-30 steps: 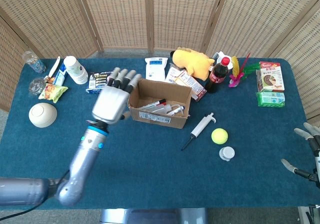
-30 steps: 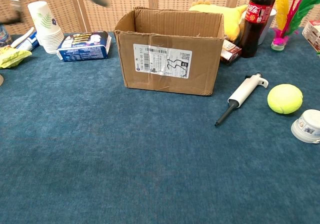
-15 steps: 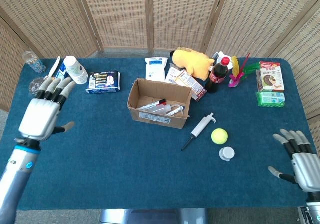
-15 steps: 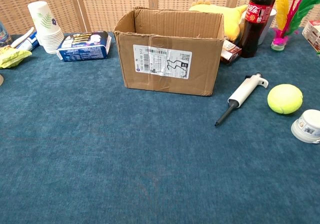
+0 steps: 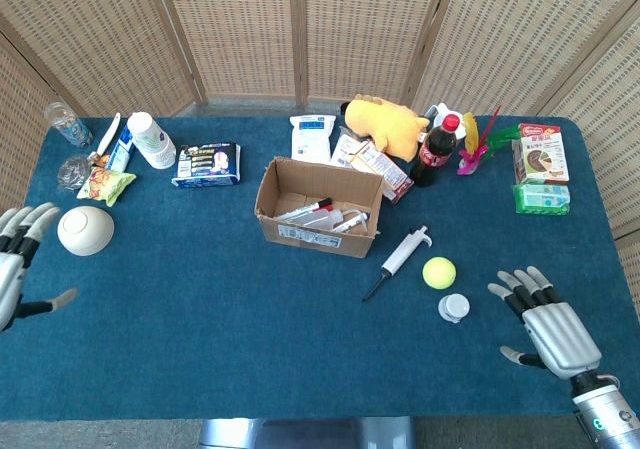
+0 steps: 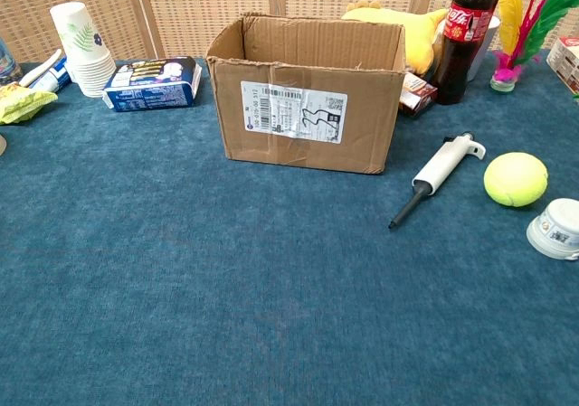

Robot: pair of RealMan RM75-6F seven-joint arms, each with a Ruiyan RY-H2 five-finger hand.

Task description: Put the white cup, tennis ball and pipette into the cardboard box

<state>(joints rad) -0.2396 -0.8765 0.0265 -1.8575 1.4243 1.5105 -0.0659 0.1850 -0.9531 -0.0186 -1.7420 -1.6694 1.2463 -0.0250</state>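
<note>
Hovering over the near right corner of the table (image 5: 250, 349), the right hand (image 5: 548, 327) is empty, its fingers spread wide and pointing toward the far left. It touches nothing. The left hand (image 5: 12, 269) shows only at the left edge of the head view, also empty with fingers apart, just beside a round cream bowl (image 5: 85, 230). Neither hand appears in the chest view.

The box (image 5: 318, 209) stands open near the middle of the table, with markers and small items already inside, too small to tell apart. All three task things lie outside it, to its near right. The pipette (image 5: 397, 260) lies flat on the blue cloth, its white body toward the far right and its dark tip toward the near left, close to the box's right near corner but apart from it. The ball (image 5: 438, 272) sits just right of the pipette. The cup (image 5: 454, 308) stands just near of the ball, upside down in the chest view, between the ball and the right hand.

Along the far edge are a yellow plush (image 5: 385, 121), a cola bottle (image 5: 435, 149), a feather toy (image 5: 478, 141), some packets, and a stack of paper cups (image 6: 80, 49) at the far left.
</note>
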